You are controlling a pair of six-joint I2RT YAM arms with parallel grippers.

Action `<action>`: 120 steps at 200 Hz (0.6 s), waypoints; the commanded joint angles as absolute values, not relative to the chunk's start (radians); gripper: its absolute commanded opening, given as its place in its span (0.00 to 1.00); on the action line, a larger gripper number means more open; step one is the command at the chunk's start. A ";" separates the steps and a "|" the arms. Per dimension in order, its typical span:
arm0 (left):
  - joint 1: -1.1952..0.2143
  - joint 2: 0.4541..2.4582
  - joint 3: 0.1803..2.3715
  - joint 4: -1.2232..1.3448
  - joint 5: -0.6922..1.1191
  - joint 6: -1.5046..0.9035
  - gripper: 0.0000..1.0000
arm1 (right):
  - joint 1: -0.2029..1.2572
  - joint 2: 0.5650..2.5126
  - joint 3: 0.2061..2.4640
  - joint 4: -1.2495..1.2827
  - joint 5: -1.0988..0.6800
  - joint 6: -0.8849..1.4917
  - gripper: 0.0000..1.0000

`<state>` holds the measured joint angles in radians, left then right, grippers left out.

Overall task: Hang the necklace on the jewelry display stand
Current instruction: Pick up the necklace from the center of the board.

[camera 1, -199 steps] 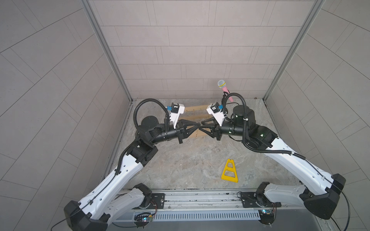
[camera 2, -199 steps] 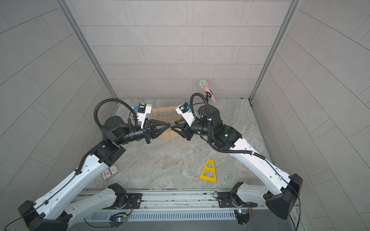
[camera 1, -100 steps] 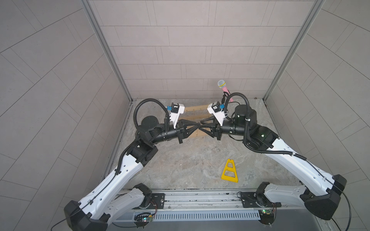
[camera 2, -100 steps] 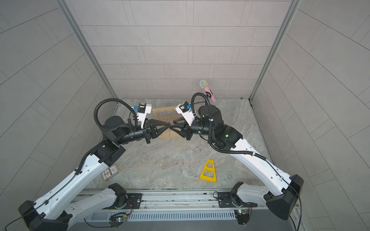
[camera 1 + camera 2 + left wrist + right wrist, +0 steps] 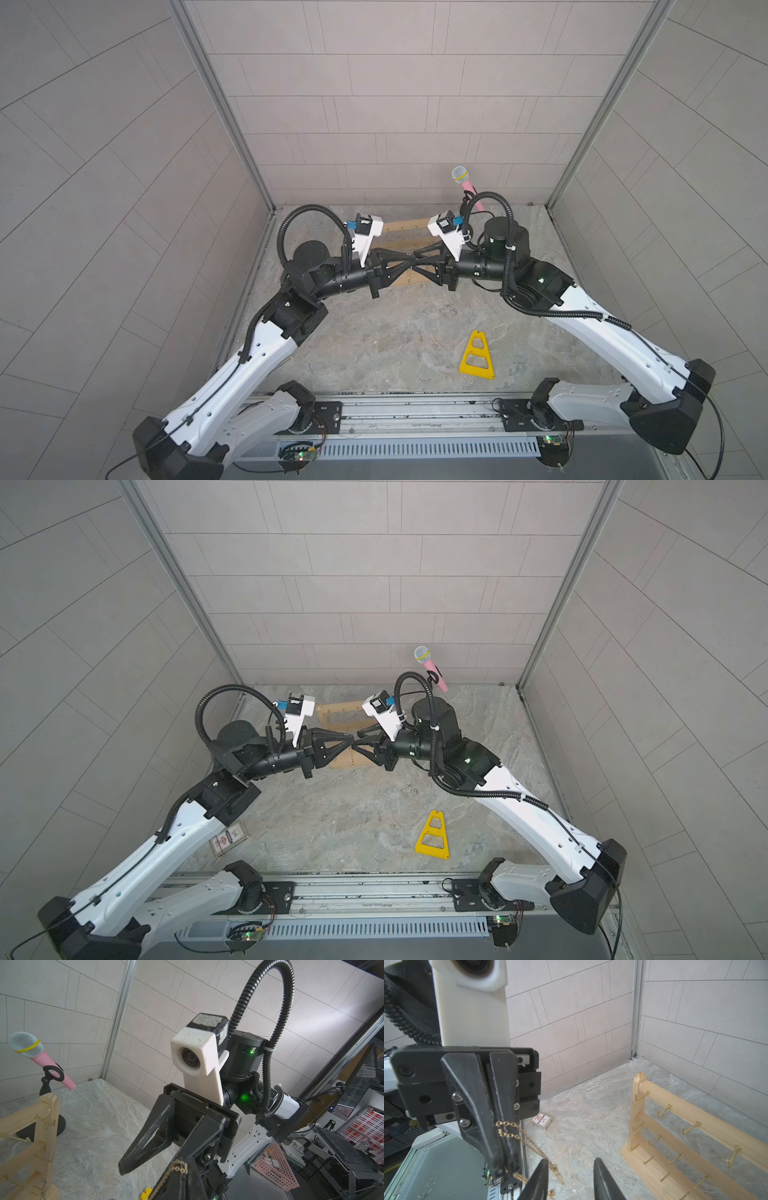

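The gold necklace (image 5: 529, 1145) is pinched in my left gripper (image 5: 506, 1172), which is shut on it; a loop sticks out above the tips and the chain (image 5: 176, 1167) trails down. My right gripper (image 5: 570, 1160) is open, tip to tip with the left gripper (image 5: 409, 264). The dangling chain end hangs just inside one of its fingers (image 5: 542, 1176). Both grippers hover above the jewelry display stand (image 5: 405, 224), a pale wooden rack with gold hooks (image 5: 675, 1126), seen in both top views (image 5: 338, 707). The right gripper (image 5: 356, 740) touches nothing that I can see.
A pink microphone on a black stand (image 5: 467, 185) rises at the back right. A flat yellow triangular frame (image 5: 477, 356) lies front right. A small card box (image 5: 228, 838) lies by the left arm. A thin chain (image 5: 47, 1147) hangs down one stand post.
The right arm has edged slightly; both grippers stay tip to tip over the stand, with their jaws as before.
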<state>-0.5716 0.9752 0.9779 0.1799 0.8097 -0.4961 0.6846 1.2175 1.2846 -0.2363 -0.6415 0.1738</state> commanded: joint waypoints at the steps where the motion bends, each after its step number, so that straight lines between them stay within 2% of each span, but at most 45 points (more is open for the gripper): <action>1: -0.566 0.961 1.002 0.193 0.810 -0.474 0.01 | 0.688 1.187 1.289 -0.255 -0.636 0.136 0.37; 120: -0.566 0.966 0.997 0.207 0.815 -0.482 0.01 | 0.691 1.204 1.295 -0.201 -0.702 0.159 0.36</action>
<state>-0.5716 0.9752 0.9779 0.1741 0.8070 -0.4904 0.6853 1.1969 1.2846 -0.2428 -0.6754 0.1589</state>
